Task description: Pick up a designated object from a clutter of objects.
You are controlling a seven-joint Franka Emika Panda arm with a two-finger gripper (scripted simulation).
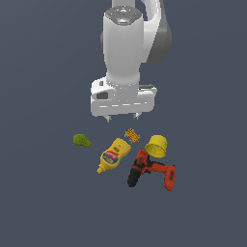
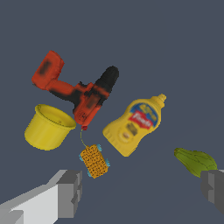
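Between mustard bottle point(image 2: 133, 126) and yellow cup point(image 2: 48, 126), which lies tipped over, sits the tiny orange-striped, teal-edged item point(image 2: 94, 161); the tool point(image 1: 122, 116) hangs spread apart.

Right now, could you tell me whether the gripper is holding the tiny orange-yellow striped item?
No, the tiny orange-yellow striped item lies free below the open gripper.

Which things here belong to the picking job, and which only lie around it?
For the job:
- tiny orange striped item
- gripper, open, above the pile, holding nothing

Just clutter:
- mustard bottle
- yellow cup
- red-and-black drill
- green pear-like lump
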